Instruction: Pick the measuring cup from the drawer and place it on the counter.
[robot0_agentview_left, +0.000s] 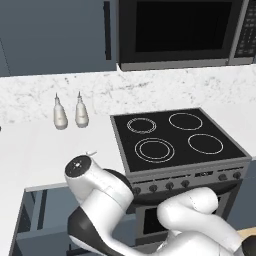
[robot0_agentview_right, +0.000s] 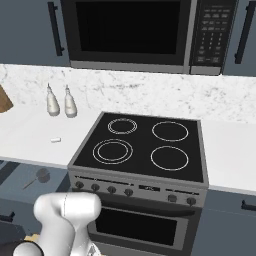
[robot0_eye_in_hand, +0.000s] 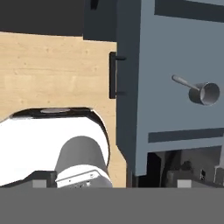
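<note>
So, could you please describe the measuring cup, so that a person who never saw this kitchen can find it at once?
Start at the black stovetop and look left of the oven, below the white counter, into the open blue-grey drawer. The measuring cup lies on its floor: a small grey metal cup with a long thin handle. The two shaker bottles stand up on the counter and have no handle.

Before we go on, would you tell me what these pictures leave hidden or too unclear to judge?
- The drawer: in the left base view the arm covers most of it; in the right base view the frame's left edge cuts it off.
- The measuring cup: whether anything is inside it is too small to tell in the hand view.
- The small white block on the counter: too small to identify in the right base view.
</note>
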